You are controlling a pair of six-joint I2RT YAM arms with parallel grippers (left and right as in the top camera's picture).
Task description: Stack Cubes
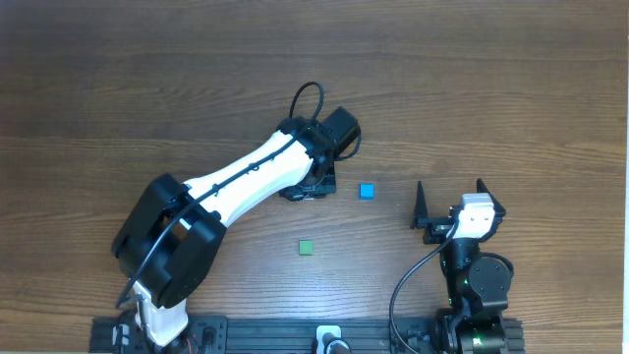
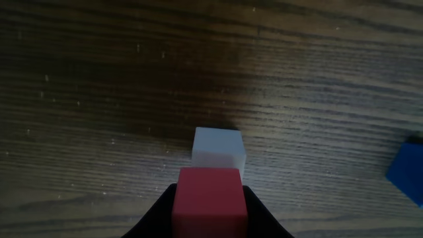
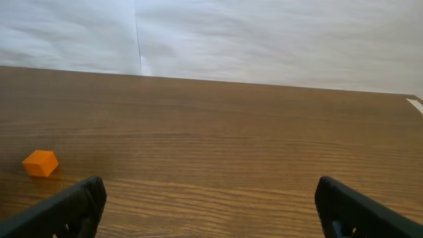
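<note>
My left gripper (image 2: 210,215) is shut on a red cube (image 2: 209,198). It hangs low over the wood table, right above a white cube (image 2: 219,149) that rests on the surface; whether the two cubes touch I cannot tell. Seen from above, the left gripper (image 1: 303,189) sits mid-table with a blue cube (image 1: 367,191) a little to its right and a green cube (image 1: 306,248) nearer the arm bases. The blue cube (image 2: 406,173) also shows in the left wrist view. My right gripper (image 1: 449,200) stands open with nothing in it, right of the blue cube.
An orange cube (image 3: 40,162) lies on the table (image 3: 231,132) far off to one side of the open right fingers (image 3: 73,205). A white backdrop rises behind the table's far edge. Bare wood stretches across the far half of the table (image 1: 147,79).
</note>
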